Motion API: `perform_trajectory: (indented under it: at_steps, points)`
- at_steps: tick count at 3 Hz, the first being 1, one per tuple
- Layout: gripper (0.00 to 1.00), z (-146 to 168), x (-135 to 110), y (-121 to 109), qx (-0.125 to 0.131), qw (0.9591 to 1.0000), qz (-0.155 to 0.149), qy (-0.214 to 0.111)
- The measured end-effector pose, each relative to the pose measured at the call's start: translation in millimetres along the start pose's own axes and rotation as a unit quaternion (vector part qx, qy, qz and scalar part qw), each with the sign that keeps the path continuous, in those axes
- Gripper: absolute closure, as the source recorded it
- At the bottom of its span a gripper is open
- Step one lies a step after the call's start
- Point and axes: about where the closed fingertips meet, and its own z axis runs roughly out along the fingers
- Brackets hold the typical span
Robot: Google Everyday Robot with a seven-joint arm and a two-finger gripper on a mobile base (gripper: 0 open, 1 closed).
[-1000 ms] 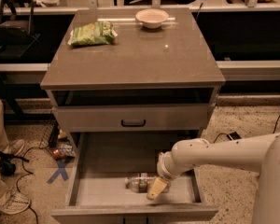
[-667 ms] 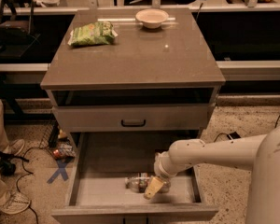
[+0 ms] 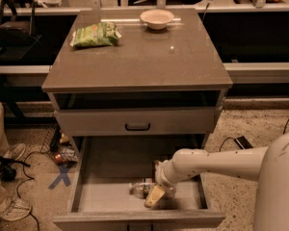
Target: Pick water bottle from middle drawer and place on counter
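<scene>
The middle drawer [image 3: 96,196] is pulled open below the cabinet. The water bottle [image 3: 140,188] lies on its side on the drawer floor near the front, its clear body and dark label band partly hidden by my arm. My gripper [image 3: 154,196] reaches down into the drawer from the right, and its tan fingers [image 3: 153,198] sit right at the bottle's middle. The counter [image 3: 135,57] is the wide grey-brown top above.
A green snack bag [image 3: 96,34] and a white bowl [image 3: 157,18] sit at the back of the counter. A shallower drawer front with a black handle [image 3: 137,126] is above the open drawer. A person's legs [image 3: 0,177] and cables are at the left.
My gripper has shifted a little left along the drawer floor, closer onto the bottle. The bottle has not visibly moved.
</scene>
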Motion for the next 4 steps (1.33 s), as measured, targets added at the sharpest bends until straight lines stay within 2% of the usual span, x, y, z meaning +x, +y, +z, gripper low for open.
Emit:
perform_trajectory:
  at_steps: [1,3,4]
  points:
    - [0.11,10,1,2,-0.005,0.9999,-0.005,-0.013]
    - [0.6,21,1,3,-0.012,0.9987,-0.003,-0.049]
    - [0.83,24,2,7,-0.018,0.9963,0.01,-0.084]
